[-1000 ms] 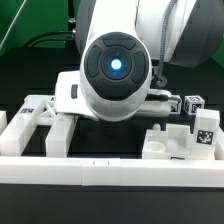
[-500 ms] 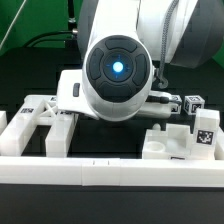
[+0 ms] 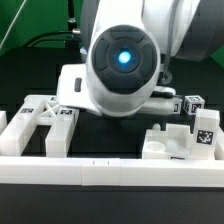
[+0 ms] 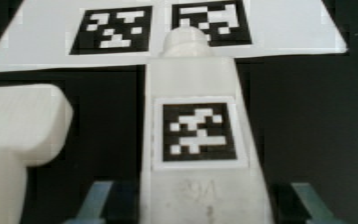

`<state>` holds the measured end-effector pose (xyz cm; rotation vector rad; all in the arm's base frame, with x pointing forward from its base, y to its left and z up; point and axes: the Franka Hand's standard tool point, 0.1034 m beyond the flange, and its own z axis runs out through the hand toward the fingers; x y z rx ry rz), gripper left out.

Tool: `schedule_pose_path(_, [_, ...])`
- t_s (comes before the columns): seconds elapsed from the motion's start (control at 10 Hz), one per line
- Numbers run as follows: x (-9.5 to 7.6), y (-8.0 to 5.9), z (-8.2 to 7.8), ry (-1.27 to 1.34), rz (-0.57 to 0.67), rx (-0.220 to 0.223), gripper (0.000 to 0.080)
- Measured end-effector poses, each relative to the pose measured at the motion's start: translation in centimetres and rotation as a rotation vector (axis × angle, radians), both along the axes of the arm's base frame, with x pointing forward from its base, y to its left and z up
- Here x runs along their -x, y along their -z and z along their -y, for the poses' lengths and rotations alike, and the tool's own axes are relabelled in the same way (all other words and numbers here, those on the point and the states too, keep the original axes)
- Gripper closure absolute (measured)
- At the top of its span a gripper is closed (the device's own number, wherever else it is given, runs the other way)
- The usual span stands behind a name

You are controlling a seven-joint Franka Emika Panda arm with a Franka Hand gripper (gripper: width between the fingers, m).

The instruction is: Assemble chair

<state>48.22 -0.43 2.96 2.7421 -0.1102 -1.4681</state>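
Observation:
In the wrist view a long white chair post with a square tag on its face runs away from the camera. Its far tip lies over the marker board. My gripper is shut on the post's near end, one finger on each side. In the exterior view the arm's round housing hides the gripper and the post. A cross-braced chair frame lies at the exterior view's left.
A blocky white part lies close beside the post. At the exterior view's right sit more white parts and tagged blocks. A long white border rail runs along the front.
In the exterior view the arm's round housing has shifted up and toward the right, most of it in the last half second. The parts on the table have not moved.

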Motion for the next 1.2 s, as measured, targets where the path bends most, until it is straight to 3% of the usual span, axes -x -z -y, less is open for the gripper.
schedule_pose_path(0.2, [-2.7, -4.0, -1.5, 0.014, -0.007, 0.022, 0.0512])
schedule_pose_path(0.3, [-3.4, -4.7, -1.8, 0.005, 0.0, 0.028, 0.0512])
schedule_pose_path(0.6, [-4.5, -4.0, -1.7, 0.004, 0.082, 0.029, 0.0512])
schedule_pose_path(0.7, [-5.4, -3.8, -1.8, 0.009, 0.166, 0.027, 0.0512])
schedule_pose_path(0.9, [-5.6, -5.3, -2.7, 0.107, 0.281, 0.039, 0.0512])
schedule_pose_path(1.1, [-7.2, -6.9, -3.3, 0.126, 0.414, 0.044, 0.0512])
schedule_pose_path(1.2, [-8.5, -6.7, -3.4, 0.121, 0.551, 0.047, 0.0512])
